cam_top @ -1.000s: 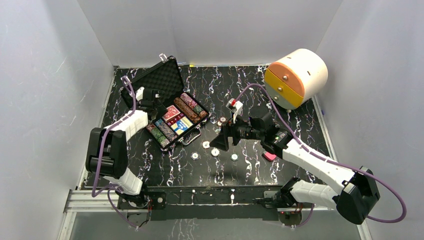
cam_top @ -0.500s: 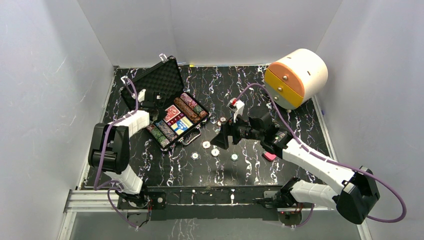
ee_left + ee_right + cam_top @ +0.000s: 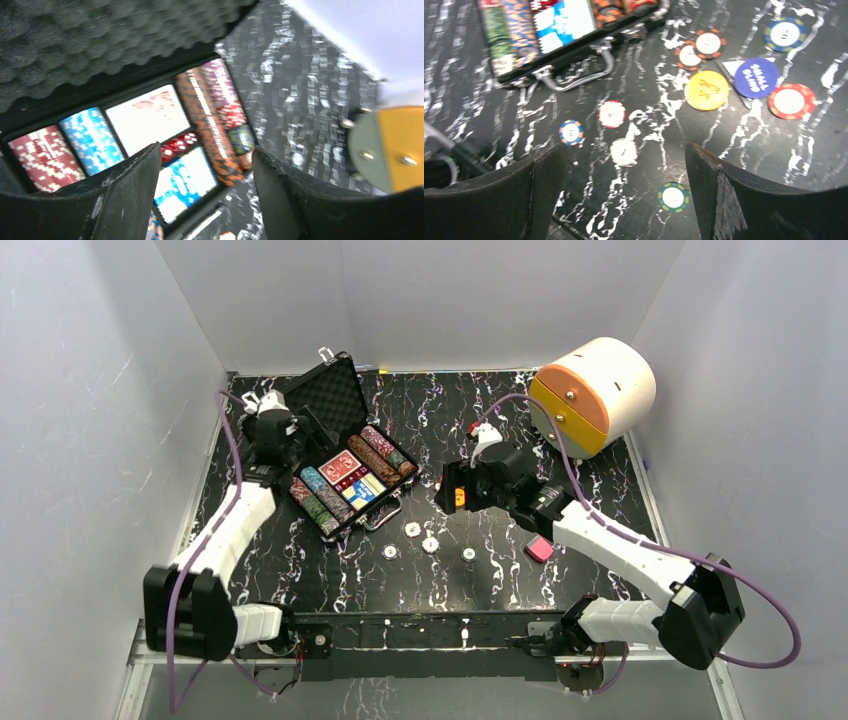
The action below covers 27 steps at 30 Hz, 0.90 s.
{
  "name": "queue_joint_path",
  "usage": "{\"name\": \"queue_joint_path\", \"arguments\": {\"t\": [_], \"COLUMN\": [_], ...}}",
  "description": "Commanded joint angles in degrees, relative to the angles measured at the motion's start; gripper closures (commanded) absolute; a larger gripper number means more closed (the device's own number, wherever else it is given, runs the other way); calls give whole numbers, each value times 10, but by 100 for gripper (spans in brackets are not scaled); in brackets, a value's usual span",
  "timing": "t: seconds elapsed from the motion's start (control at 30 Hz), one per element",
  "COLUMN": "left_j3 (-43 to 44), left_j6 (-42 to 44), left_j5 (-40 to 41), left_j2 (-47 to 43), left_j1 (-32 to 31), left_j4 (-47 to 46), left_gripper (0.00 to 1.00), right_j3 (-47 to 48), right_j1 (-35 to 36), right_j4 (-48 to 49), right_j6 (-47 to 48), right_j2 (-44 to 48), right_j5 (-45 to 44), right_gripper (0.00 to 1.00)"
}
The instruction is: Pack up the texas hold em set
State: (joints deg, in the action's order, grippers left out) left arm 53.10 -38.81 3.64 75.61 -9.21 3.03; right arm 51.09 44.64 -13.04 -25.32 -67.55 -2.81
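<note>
Marbled black table [image 3: 450, 410], open foam-lined case [image 3: 325, 400], chip rows [image 3: 378, 455]

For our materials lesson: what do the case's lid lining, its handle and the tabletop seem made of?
Lid lining: soft dark grey foam, matte, egg-crate bumps. Handle: probably metal, silvery and shiny. Tabletop: glossy black with white veins, marble-look; stone or printed sheet, cannot tell.
</note>
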Motion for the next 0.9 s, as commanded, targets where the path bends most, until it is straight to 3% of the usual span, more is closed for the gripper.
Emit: {"name": "queue_joint_path", "arguments": {"t": [0.0, 0.2, 0.33, 0.5, 0.73, 0.87], "left_j3": [-34, -83, -111, -120, -128, -147], "left_j6": [24, 38, 42, 60, 69, 52], "left_j5": [-113, -204, -234, -244, -243, -264], "left_j2": [-94, -191, -251, -280, -282, -289], "left_j1": [1, 1, 1, 1, 1, 1], "left_j4": [12, 26, 26, 35, 45, 25], "left_gripper": [30, 9, 2, 2, 2, 2], "right_j3": [42, 40, 7, -39, -75, -75], "right_j1": [-3, -21, -68, -121, -126, -126], "right_j4": [-80, -181, -233, -263, -195, -110], "right_j6": [-24, -94, -169, -264, -240, -156], "right_j2": [-35, -48, -29, -1, 6, -21], "right_j5": [-130, -262, -278, -276, -222, -133], "right_gripper": [5, 2, 2, 2, 2, 13]}}
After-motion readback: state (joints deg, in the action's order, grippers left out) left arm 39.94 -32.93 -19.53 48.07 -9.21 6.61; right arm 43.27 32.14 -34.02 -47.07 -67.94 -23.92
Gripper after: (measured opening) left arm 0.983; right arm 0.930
